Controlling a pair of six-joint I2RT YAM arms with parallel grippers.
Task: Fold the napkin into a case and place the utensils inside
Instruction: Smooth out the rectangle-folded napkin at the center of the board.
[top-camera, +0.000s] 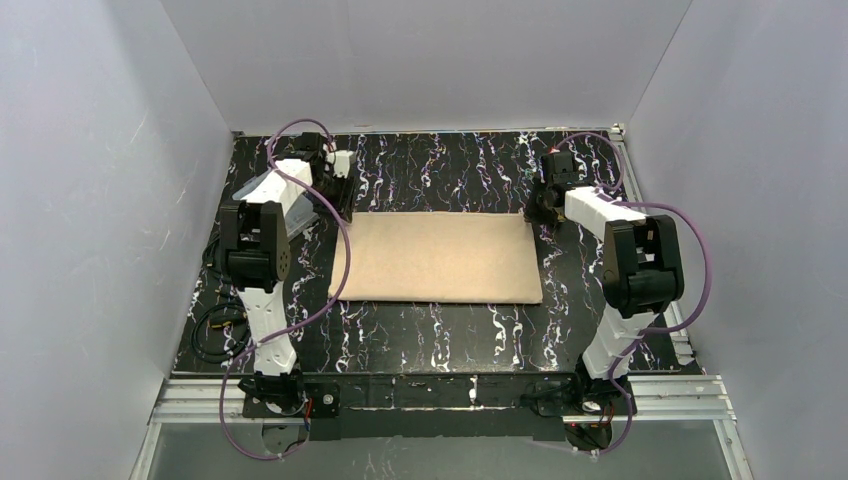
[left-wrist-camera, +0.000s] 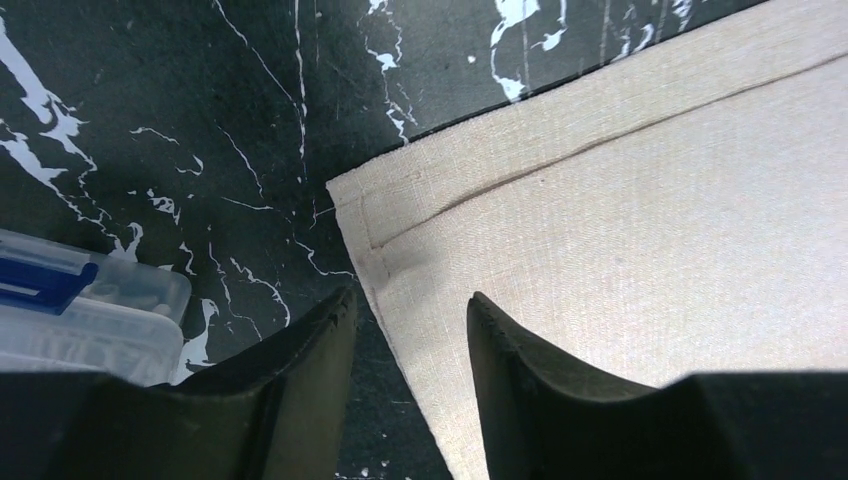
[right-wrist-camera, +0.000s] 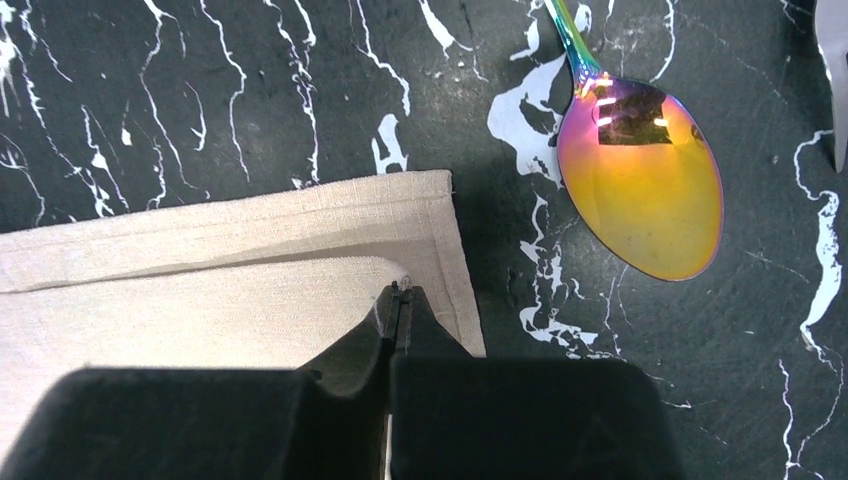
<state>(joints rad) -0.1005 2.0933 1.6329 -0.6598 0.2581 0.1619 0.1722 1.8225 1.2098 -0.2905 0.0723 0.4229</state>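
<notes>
The tan napkin (top-camera: 440, 258) lies folded in half as a flat rectangle in the middle of the table. My left gripper (top-camera: 338, 203) hovers at its far-left corner; in the left wrist view it (left-wrist-camera: 410, 300) is open, its jaws straddling the napkin's (left-wrist-camera: 620, 220) left edge. My right gripper (top-camera: 540, 212) is at the far-right corner. In the right wrist view it (right-wrist-camera: 402, 290) is shut on the corner of the napkin's (right-wrist-camera: 200, 290) top layer. The spoon (right-wrist-camera: 645, 190) with its orange-yellow bowl lies on the table just right of that corner. A silver fork (right-wrist-camera: 836, 80) shows at the frame edge.
A clear plastic box (left-wrist-camera: 90, 310) sits left of the napkin's corner, under the left arm (top-camera: 270, 190). Black cable (top-camera: 215, 330) lies coiled at the table's left edge. White walls close in the table on three sides.
</notes>
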